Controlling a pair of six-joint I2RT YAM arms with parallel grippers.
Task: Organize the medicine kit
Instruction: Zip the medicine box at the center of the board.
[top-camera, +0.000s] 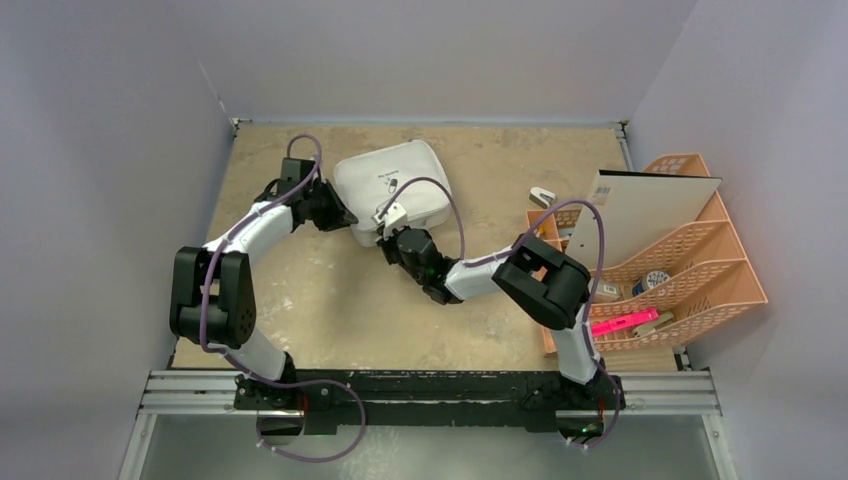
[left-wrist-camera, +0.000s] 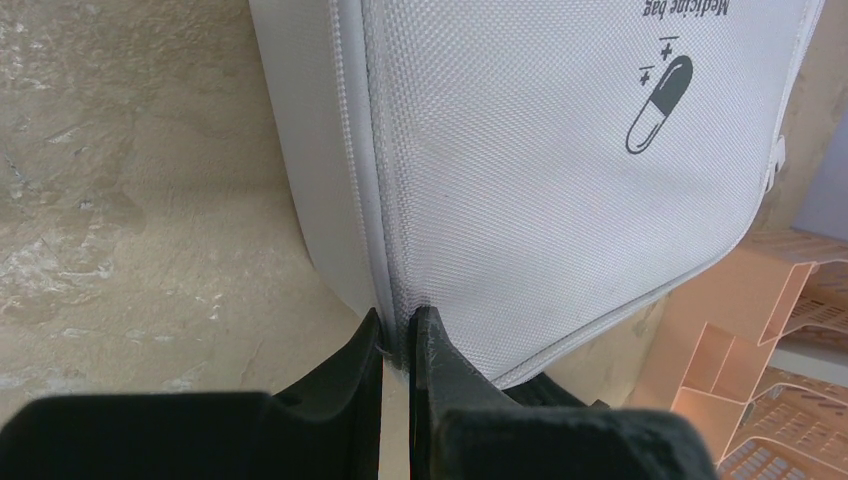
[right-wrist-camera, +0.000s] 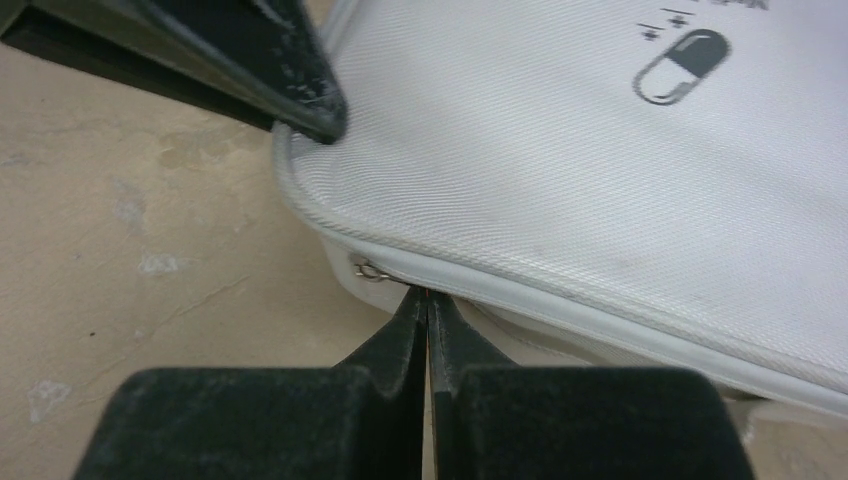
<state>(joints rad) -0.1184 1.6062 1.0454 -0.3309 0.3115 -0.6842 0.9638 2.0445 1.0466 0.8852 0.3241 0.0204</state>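
Observation:
The medicine kit (top-camera: 400, 185) is a white zipped fabric case with a dark pill logo, lying at the table's back centre. My left gripper (top-camera: 345, 218) is at its left front corner. In the left wrist view, that gripper (left-wrist-camera: 398, 325) is shut on the edge of the lid (left-wrist-camera: 540, 180). My right gripper (top-camera: 385, 240) is at the case's front edge. In the right wrist view it (right-wrist-camera: 428, 295) is shut at the zip seam of the case (right-wrist-camera: 600, 180), beside a small metal zipper ring (right-wrist-camera: 368, 270). A left finger (right-wrist-camera: 270, 60) shows there too.
A peach-orange lattice organizer (top-camera: 690, 270) stands at the right edge, holding a white card (top-camera: 650, 210), a pink item (top-camera: 620, 325) and small packets. It also shows in the left wrist view (left-wrist-camera: 760, 340). A small white object (top-camera: 542, 196) lies behind it.

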